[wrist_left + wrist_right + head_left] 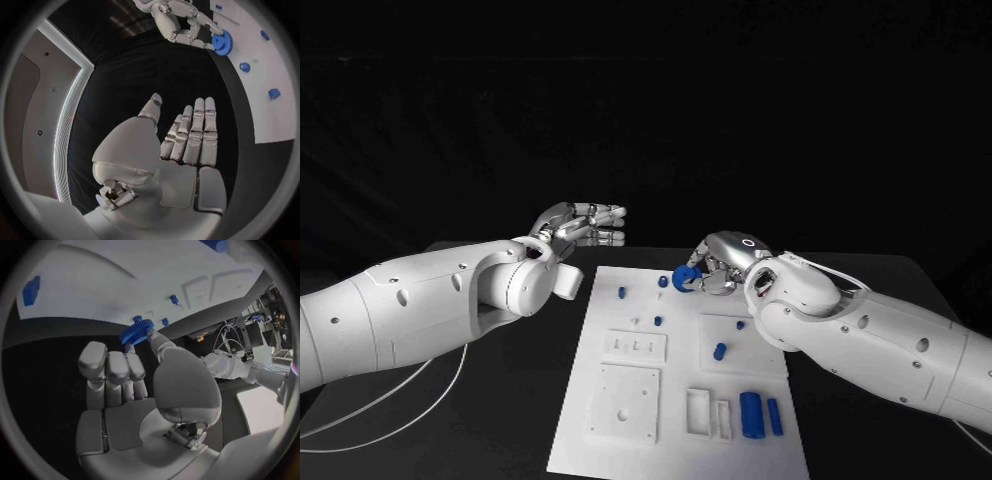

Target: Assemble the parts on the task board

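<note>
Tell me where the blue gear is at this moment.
The blue gear is pinched in the right robot hand, over the far edge of the task board in the head view.

The task board (678,400) lies in the middle of the table (516,400) in front of me. My left hand (583,224) is past its far left corner. My right hand (715,266) is over its far edge, with a gear (684,278) in its fingers.

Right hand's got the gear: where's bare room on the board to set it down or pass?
Bare: the task board near strip below the recessed square plate. Crowded: the far end, where the right hand holds the blue gear beside small blue pegs. The left hand is off the board.
</note>
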Controlling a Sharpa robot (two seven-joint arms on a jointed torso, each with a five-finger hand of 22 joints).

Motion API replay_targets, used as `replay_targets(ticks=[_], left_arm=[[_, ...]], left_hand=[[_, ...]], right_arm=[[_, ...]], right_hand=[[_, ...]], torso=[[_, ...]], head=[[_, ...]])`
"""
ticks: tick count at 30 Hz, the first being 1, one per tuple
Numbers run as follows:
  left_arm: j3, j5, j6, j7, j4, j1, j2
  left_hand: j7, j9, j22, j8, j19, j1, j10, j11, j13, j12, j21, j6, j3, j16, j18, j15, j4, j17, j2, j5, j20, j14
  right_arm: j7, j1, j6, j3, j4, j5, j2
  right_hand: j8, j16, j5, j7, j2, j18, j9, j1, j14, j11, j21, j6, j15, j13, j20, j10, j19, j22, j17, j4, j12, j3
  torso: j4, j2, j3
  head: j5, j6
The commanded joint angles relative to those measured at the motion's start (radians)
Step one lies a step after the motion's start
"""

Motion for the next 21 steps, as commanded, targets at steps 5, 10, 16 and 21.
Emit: replay_targets(ticks=[5, 10, 16, 21], left_arm=[[0.001, -0.001, -0.008, 0.014, 0.005, 0.002, 0.002], [0.001, -0.001, -0.005, 0.014, 0.008, 0.002, 0.004], [0.001, -0.001, -0.004, 0.012, 0.011, 0.002, 0.006], [0.001, -0.001, -0.005, 0.011, 0.014, 0.002, 0.006]], left_hand=[[0.001, -0.002, -0.001, 0.001, 0.002, -0.002, -0.007, 0.000, 0.001, -0.001, 0.003, -0.006, 0.002, -0.006, -0.002, 0.001, 0.001, 0.000, -0.001, -0.001, 0.004, -0.002], [0.001, -0.002, -0.001, 0.001, 0.002, -0.002, -0.007, 0.000, 0.001, -0.001, 0.003, -0.006, 0.002, -0.006, -0.002, 0.001, 0.001, 0.000, -0.001, -0.001, 0.004, -0.002], [0.001, -0.002, -0.001, 0.001, 0.002, -0.002, -0.007, 0.000, 0.001, -0.001, 0.003, -0.006, 0.002, -0.006, -0.002, 0.001, 0.001, 0.000, -0.001, -0.001, 0.004, -0.002], [0.001, -0.002, -0.001, 0.001, 0.002, -0.002, -0.007, 0.000, 0.001, -0.001, 0.003, -0.006, 0.002, -0.006, -0.002, 0.001, 0.001, 0.000, -0.001, -0.001, 0.004, -0.002]], right_arm=[[-0.022, -0.001, -0.046, -0.024, -0.008, -0.092, 0.040], [-0.020, -0.001, -0.048, -0.042, -0.032, -0.102, 0.073], [-0.017, -0.003, -0.034, -0.051, -0.057, -0.102, 0.098], [-0.019, -0.007, -0.022, -0.054, -0.084, -0.100, 0.118]], right_hand=[[-0.003, 0.000, 0.015, 0.002, -0.012, -0.005, -0.001, -0.001, 0.002, 0.000, 0.002, 0.002, -0.003, -0.001, -0.004, 0.004, 0.047, 0.110, -0.004, -0.007, -0.005, 0.016], [-0.002, -0.003, 0.020, 0.003, -0.014, -0.005, -0.003, -0.004, 0.002, 0.001, 0.001, -0.001, -0.002, -0.002, -0.003, 0.003, 0.047, 0.110, -0.008, -0.013, -0.007, 0.025], [-0.003, -0.006, 0.020, 0.005, -0.014, -0.005, -0.005, -0.007, 0.001, 0.002, -0.001, -0.006, -0.002, -0.006, -0.003, 0.000, 0.047, 0.109, -0.012, -0.015, -0.013, 0.025], [-0.003, -0.009, 0.025, 0.006, -0.014, -0.005, -0.006, -0.012, 0.001, 0.003, -0.004, -0.009, -0.001, -0.008, -0.003, -0.001, 0.046, 0.108, -0.015, -0.014, -0.016, 0.022]], torso=[[0.0000, 0.003, -0.0002], [0.0022, 0.004, 0.0005], [0.0056, 0.006, -0.0003], [0.0057, 0.008, -0.0002]], head=[[0.011, -0.001], [0.015, -0.004], [0.015, -0.005], [0.016, -0.004]])
